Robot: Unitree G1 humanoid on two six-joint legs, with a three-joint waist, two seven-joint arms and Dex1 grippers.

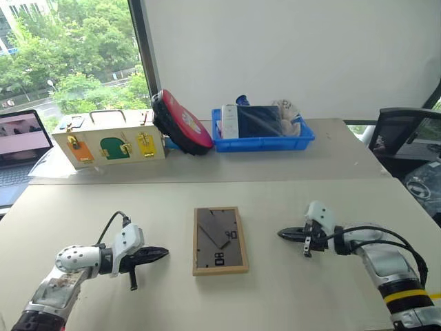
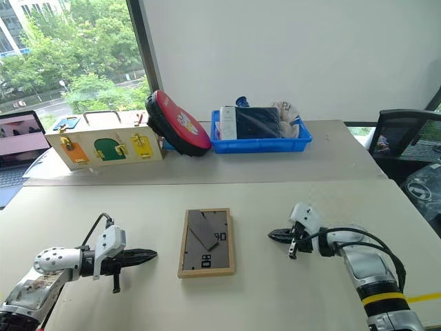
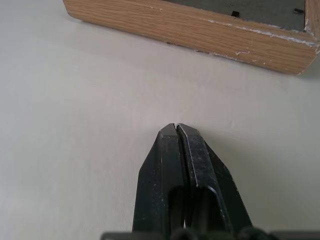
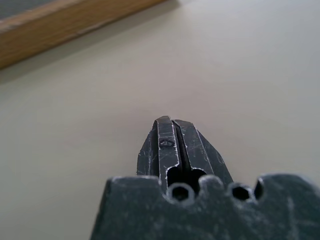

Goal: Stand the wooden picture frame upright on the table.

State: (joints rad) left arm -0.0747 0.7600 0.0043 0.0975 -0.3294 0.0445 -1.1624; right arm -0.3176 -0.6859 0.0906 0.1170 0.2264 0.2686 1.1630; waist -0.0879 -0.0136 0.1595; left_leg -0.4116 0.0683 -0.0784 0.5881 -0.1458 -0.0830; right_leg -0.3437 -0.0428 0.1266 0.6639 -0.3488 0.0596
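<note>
The wooden picture frame lies flat on the beige table, its dark grey back panel and folded stand facing up. My left gripper hovers to the frame's left, shut and empty, pointing at it with a gap between. My right gripper is to the frame's right, also shut and empty, pointing toward it. In the left wrist view the shut fingertips face the frame's light-wood side. The right wrist view shows that gripper's own shut tips with the frame's edge beyond.
Along the table's far side stand a wooden box with coloured latched doors, a red and black round object and a blue tray of items. A laptop sits at the far left. A black chair is at the right.
</note>
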